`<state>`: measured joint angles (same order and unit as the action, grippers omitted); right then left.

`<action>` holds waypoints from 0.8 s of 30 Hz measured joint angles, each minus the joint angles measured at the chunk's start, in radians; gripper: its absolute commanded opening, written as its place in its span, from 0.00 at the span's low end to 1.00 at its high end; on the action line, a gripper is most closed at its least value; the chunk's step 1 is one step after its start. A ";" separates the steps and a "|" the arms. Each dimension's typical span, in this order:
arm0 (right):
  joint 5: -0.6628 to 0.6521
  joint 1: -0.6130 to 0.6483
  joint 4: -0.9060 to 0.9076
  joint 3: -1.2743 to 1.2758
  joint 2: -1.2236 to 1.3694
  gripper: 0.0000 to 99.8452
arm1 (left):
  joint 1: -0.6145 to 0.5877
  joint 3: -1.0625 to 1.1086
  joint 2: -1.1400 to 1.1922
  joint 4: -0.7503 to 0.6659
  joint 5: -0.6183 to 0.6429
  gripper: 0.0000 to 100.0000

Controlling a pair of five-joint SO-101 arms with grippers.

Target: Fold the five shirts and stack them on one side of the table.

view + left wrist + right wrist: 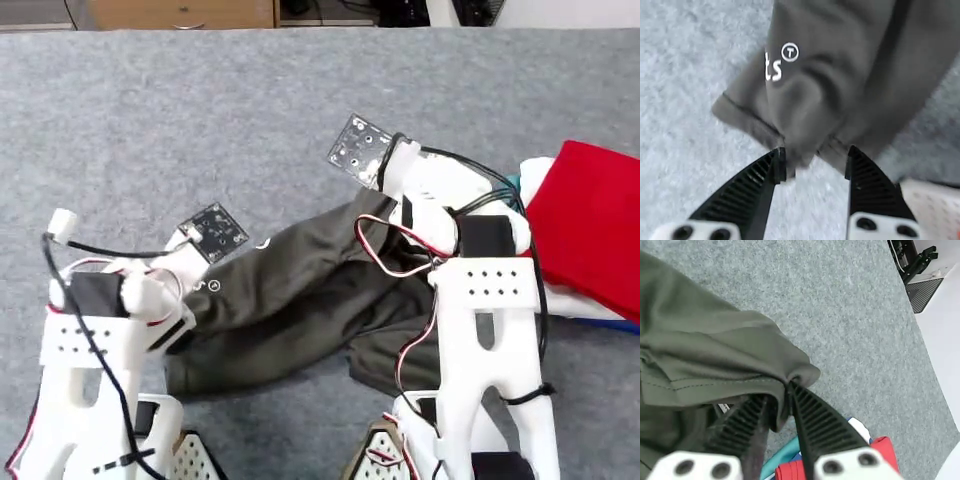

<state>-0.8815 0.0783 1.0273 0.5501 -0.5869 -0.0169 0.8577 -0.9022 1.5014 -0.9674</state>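
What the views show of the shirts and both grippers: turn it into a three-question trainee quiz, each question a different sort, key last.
1. True or false: the right gripper is shut on the olive shirt.
2. The top shirt of the stack is: A red; B yellow; C black.
3. Fill in: the left gripper is ____ at the olive shirt's hem.

Key: 1 true; 2 A; 3 open.
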 measured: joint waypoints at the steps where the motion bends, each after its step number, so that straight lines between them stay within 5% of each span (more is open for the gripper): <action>1: 0.000 0.000 0.000 0.000 0.000 0.00 | 0.000 0.034 0.000 -0.048 0.000 0.20; 6: 0.000 0.000 0.000 0.003 0.000 0.00 | -0.009 0.158 0.052 -0.241 -0.025 0.20; 12: 0.000 0.000 0.012 0.003 0.000 0.00 | -0.195 0.152 0.245 -0.368 -0.112 0.20; 24: 0.000 0.000 0.018 0.003 0.000 0.00 | -0.341 -0.189 0.371 -0.117 -0.229 0.20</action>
<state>-0.8815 0.0783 1.0457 0.5531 -0.5869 -0.3575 0.6690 -0.5309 1.3848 -1.1960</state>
